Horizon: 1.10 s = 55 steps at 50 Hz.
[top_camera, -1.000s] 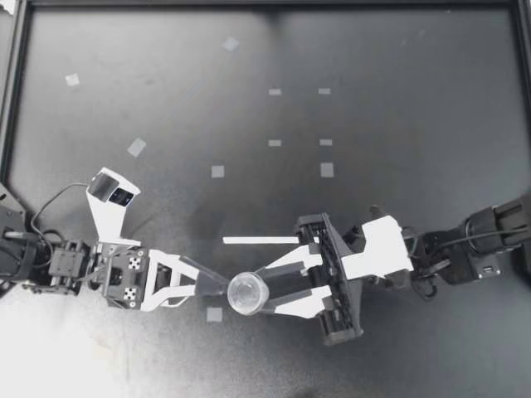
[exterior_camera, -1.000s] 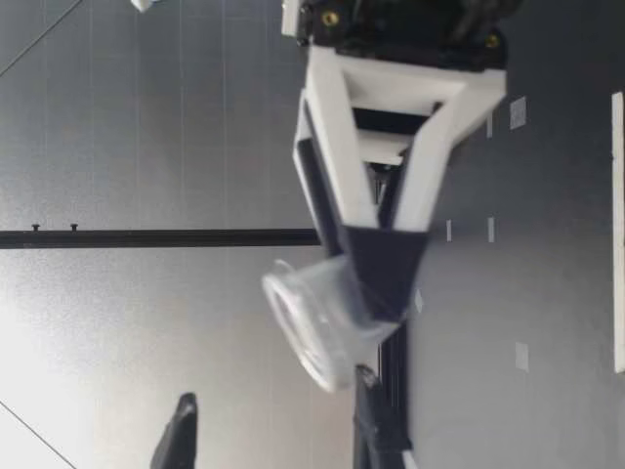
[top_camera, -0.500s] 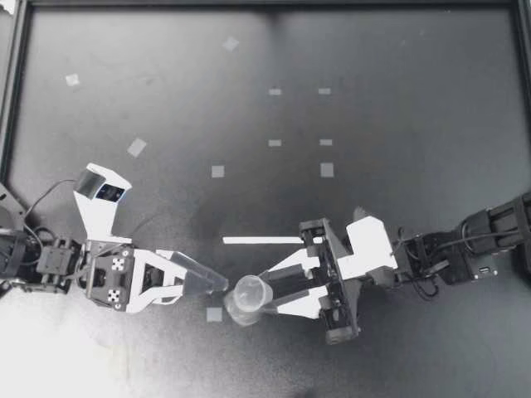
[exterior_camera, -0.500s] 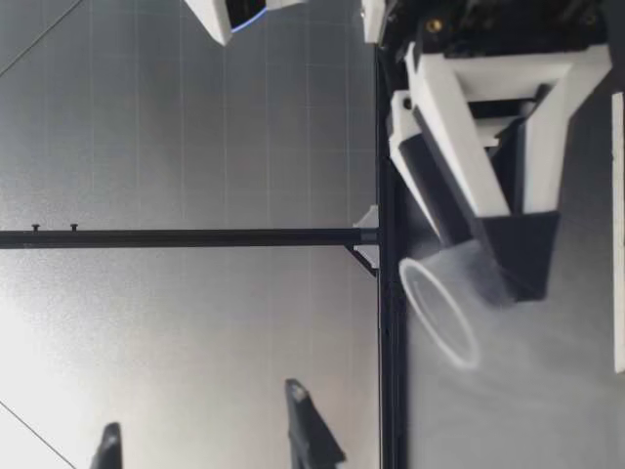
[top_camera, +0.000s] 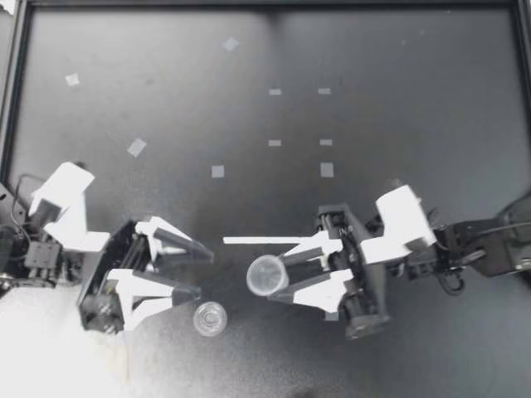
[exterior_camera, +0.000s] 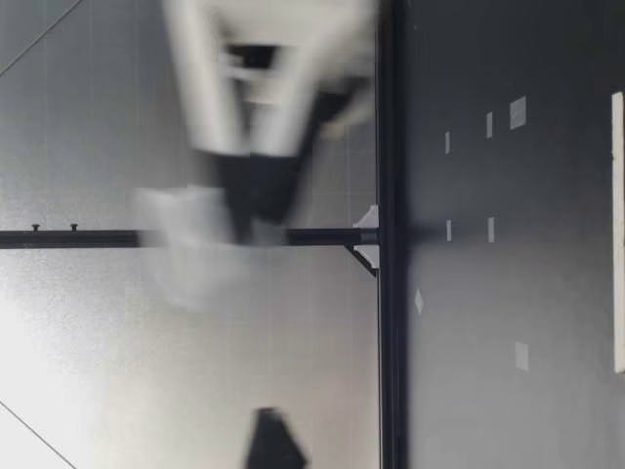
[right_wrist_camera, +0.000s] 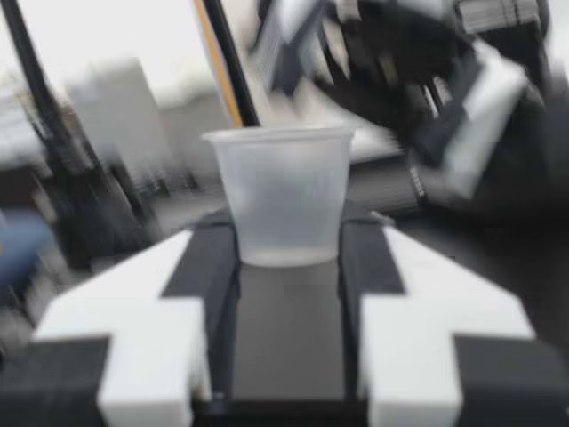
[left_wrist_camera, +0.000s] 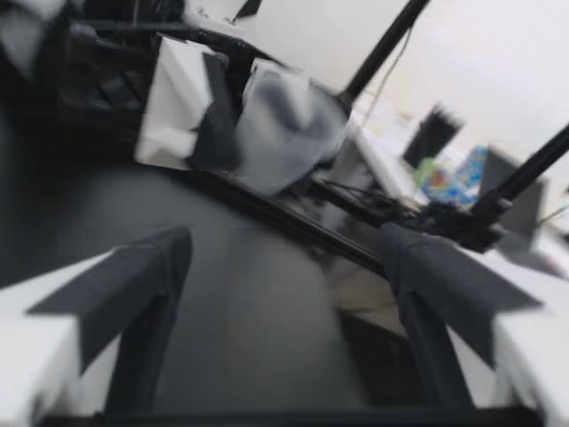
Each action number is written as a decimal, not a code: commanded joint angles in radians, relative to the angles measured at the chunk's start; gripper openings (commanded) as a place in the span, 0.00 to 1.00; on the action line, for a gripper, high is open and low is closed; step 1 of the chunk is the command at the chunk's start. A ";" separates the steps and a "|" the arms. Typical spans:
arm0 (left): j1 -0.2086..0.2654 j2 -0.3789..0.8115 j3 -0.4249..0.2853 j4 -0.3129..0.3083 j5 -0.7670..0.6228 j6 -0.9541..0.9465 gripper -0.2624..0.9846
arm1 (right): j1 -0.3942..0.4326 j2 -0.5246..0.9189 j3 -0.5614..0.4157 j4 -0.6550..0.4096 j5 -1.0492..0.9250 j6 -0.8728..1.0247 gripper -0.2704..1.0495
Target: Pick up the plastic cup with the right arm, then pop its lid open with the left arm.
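My right gripper [top_camera: 272, 278] is shut on a clear plastic cup [top_camera: 265, 275], held upright with its mouth up. The right wrist view shows this cup [right_wrist_camera: 283, 196] gripped near its base between the dark pads [right_wrist_camera: 212, 258]. In the low view the cup [exterior_camera: 186, 244] hangs blurred, well above the table. A second, smaller-looking clear cup [top_camera: 210, 318] sits on the table just off my left gripper [top_camera: 203, 274], which is open and holds nothing. From the left wrist view, the held cup [left_wrist_camera: 284, 124] is ahead of the wide-open fingers [left_wrist_camera: 151, 267].
A thin white strip [top_camera: 253, 240] lies on the dark table between the two grippers. Small tape squares [top_camera: 217, 171] dot the table farther back. A black frame rail [top_camera: 15, 99] borders the table by my left arm.
My right gripper dipped toward the table, then rose and drew back right with a cup. A second cup now sits on the table. My left gripper pulled back left.
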 commanded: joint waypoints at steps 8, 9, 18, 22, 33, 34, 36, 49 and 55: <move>-0.002 -0.066 -0.038 0.000 0.181 0.419 0.83 | 0.020 0.003 0.002 -0.028 -0.216 -0.041 0.39; -0.003 -0.066 -0.048 0.000 0.193 0.440 0.83 | 0.018 0.012 0.000 -0.026 -0.216 -0.052 0.39; -0.003 -0.055 -0.100 0.000 0.270 0.514 0.83 | 0.020 0.055 -0.029 -0.021 -0.209 -0.089 0.39; -0.003 -0.055 -0.098 -0.002 0.282 0.506 0.83 | 0.020 0.051 -0.029 -0.021 -0.186 -0.094 0.39; -0.003 -0.057 -0.101 -0.002 0.282 0.492 0.83 | 0.018 0.046 -0.029 -0.021 -0.166 -0.098 0.39; -0.002 -0.057 -0.101 -0.002 0.282 0.492 0.83 | 0.018 0.048 -0.029 -0.021 -0.166 -0.098 0.39; -0.003 -0.057 -0.101 -0.002 0.284 0.492 0.83 | 0.018 0.046 -0.029 -0.021 -0.164 -0.098 0.39; -0.003 -0.055 -0.100 -0.002 0.285 0.489 0.83 | 0.018 0.049 -0.029 -0.021 -0.161 -0.098 0.39; -0.002 -0.055 -0.100 -0.002 0.284 0.489 0.83 | 0.018 0.048 -0.029 -0.021 -0.161 -0.098 0.39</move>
